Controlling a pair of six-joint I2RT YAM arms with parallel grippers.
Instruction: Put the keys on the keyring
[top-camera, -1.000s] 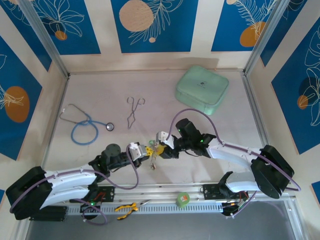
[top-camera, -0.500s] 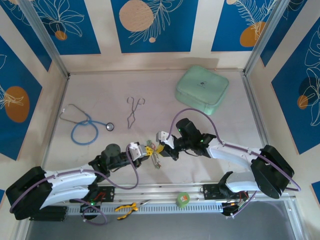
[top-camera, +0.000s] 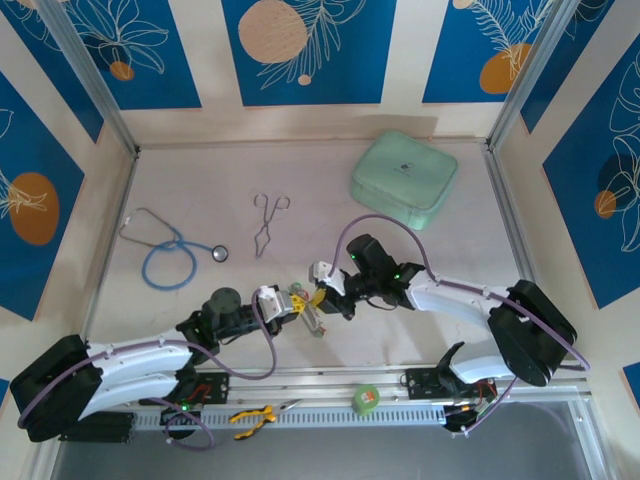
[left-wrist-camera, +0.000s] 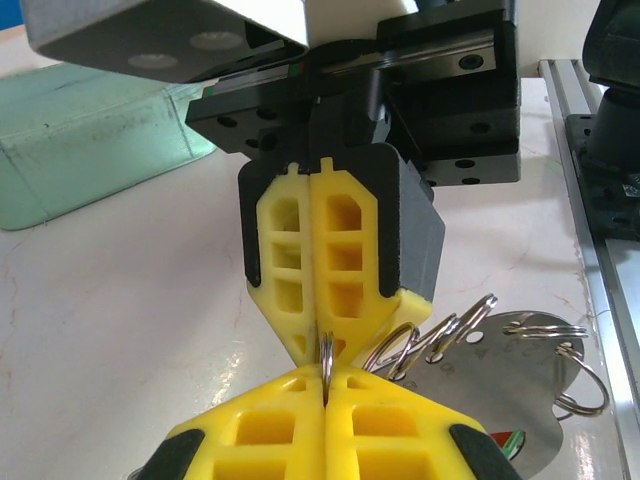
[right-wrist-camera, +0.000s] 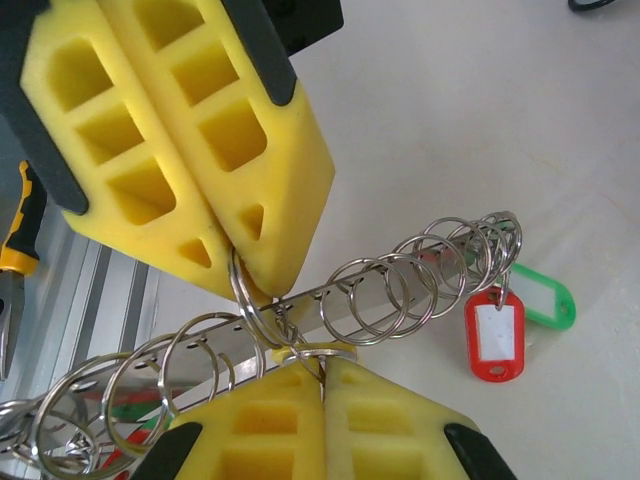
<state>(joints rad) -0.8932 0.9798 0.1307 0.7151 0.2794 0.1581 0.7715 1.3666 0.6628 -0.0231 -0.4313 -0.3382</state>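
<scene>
Finding both claws clamped shut, tip to tip, low over the table (right-wrist-camera: 450, 120). My left gripper (left-wrist-camera: 325, 378) and right gripper (right-wrist-camera: 322, 368) each pinch the keyring (left-wrist-camera: 327, 352) wire, in my judgement to steady it and pry its coil. Keys (right-wrist-camera: 495, 335), red and green, hang near the pinch, not yet at it.

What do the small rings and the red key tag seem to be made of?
The small rings: thin silvery metal, probably steel, polished; they show bright highlights. The red key tag: glossy plastic, seemingly moulded, with a white insert that looks like paper.
</scene>
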